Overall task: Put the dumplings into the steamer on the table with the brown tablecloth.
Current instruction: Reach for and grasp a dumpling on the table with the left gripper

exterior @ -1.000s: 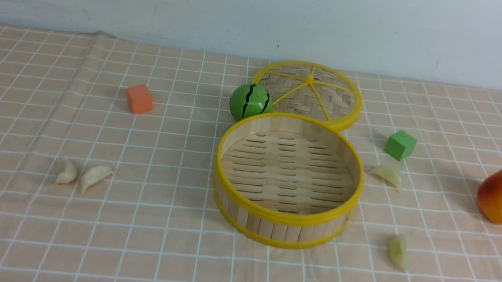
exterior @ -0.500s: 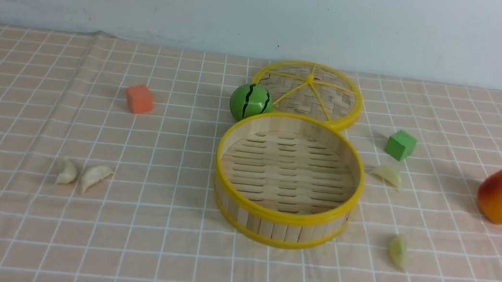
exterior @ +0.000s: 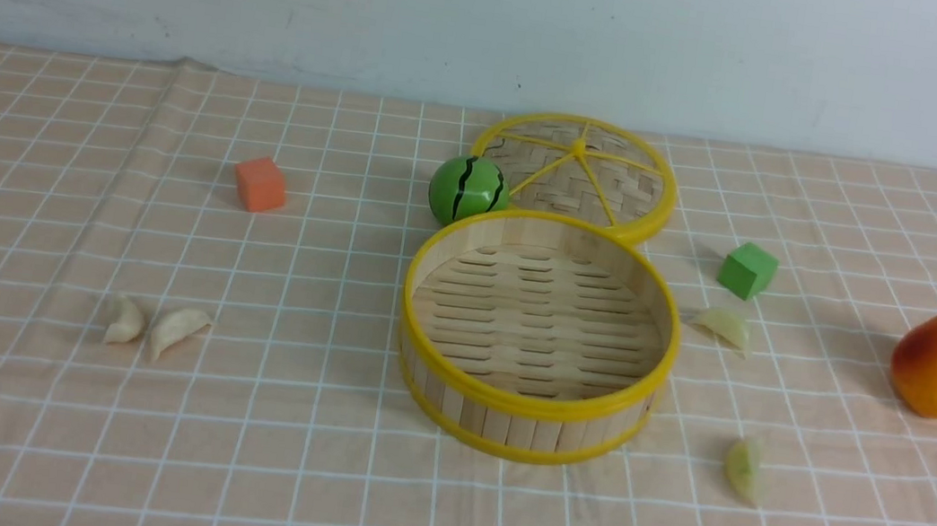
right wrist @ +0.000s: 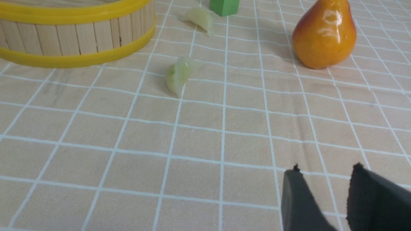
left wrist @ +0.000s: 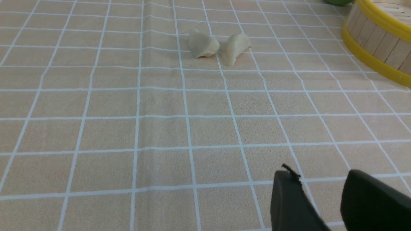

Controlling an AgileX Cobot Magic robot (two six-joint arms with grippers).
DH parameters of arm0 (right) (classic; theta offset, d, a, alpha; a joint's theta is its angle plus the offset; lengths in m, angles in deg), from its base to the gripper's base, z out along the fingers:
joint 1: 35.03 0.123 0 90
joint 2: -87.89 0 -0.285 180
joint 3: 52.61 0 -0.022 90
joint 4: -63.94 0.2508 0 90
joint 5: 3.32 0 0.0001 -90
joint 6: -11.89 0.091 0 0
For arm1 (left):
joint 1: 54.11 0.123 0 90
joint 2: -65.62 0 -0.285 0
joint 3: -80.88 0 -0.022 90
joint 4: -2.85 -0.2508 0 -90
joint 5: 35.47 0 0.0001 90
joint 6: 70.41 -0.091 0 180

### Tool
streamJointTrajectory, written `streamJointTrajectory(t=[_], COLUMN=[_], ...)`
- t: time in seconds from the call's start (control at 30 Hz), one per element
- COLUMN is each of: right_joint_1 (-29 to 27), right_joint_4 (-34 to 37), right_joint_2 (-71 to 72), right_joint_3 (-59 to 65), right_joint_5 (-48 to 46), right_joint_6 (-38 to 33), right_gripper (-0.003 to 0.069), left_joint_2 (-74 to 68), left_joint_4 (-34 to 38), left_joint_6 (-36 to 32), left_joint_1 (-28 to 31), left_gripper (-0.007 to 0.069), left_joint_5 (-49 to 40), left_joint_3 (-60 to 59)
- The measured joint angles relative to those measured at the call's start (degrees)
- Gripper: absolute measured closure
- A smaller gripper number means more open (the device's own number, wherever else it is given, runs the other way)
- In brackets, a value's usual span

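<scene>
Left jaws and right jaws stand parted and empty above the tabletop (exterior: 269,472). The steamer (exterior: 529,402) holds nothing. White dumplings (exterior: 124,320) (exterior: 179,331) lie on its left, greenish dumplings (exterior: 724,326) (exterior: 745,469) on its right.

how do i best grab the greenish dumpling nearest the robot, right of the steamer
Pinch the greenish dumpling across its plump middle, coming straight down with the right gripper. It lies low on the tablecloth, clear of the steamer, and its ends taper thin, so the middle likely holds best.
</scene>
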Motion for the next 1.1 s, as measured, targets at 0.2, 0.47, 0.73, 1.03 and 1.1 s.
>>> streamJointTrajectory(t=[0.2, 0.47, 0.73, 1.03, 1.1], right_joint_1=[0.0, 0.0, 0.0, 0.0, 0.0], right_joint_4=[0.0, -3.3, -4.1, -4.1, -4.1], right_joint_2=[0.0, 0.0, 0.0, 0.0, 0.0], right_joint_3=[0.0, 0.5, 0.7, 0.7, 0.7], right_joint_5=[0.0, 4.2, 35.3, 58.3, 57.7], right_joint_6=[0.0, 0.0, 0.1, 16.8, 19.8], right_gripper=[0.0419, 0.0419, 0.0419, 0.0419, 0.0419], left_joint_2=[0.0, 0.0, 0.0, 0.0, 0.0], left_joint_4=[-0.8, -0.9, -0.9, -0.9, -0.9], left_joint_6=[-0.1, 0.0, 0.0, 13.2, 19.3], left_joint_1=[0.0, 0.0, 0.0, 0.0, 0.0], left_gripper=[0.0386, 0.0386, 0.0386, 0.0386, 0.0387], left_joint_5=[1.8, 12.1, 34.2, 54.0, 54.6], left_joint_3=[0.0, -0.1, -0.1, -0.1, -0.1])
